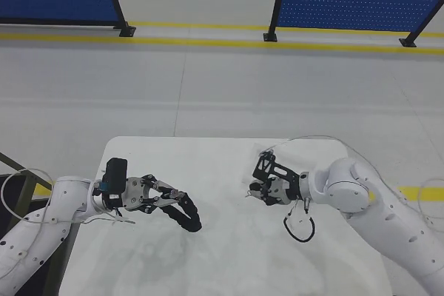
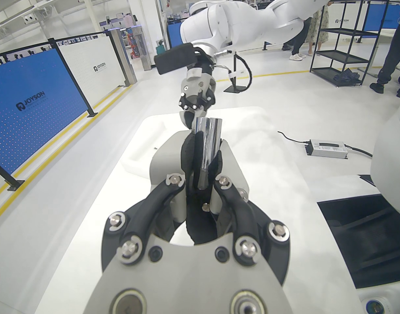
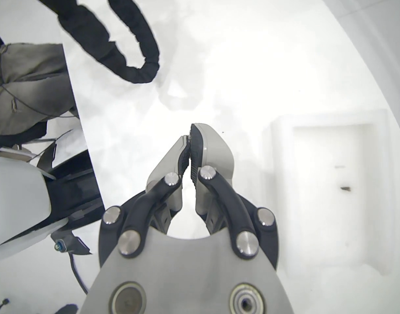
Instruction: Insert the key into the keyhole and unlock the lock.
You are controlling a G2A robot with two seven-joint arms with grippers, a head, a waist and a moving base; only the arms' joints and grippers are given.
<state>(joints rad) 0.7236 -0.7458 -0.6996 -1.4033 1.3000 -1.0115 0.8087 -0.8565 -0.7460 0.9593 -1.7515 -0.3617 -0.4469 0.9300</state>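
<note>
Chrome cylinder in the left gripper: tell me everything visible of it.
The chrome cylinder is a smooth, mirror-bright metal tube, seemingly the lock. The left gripper clamps it lengthwise between black pads, its far end sticking out past the fingertips, above the white table.

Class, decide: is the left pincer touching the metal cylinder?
Touching. In the left wrist view the left pincer clamps the metal cylinder from both sides.

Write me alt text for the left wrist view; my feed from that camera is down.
The left gripper is shut on a shiny metal lock, holding it above the white table with its far end aimed toward the other arm. The right gripper faces that end from farther across the table, fingers closed; whether they pinch a key cannot be told.
</note>
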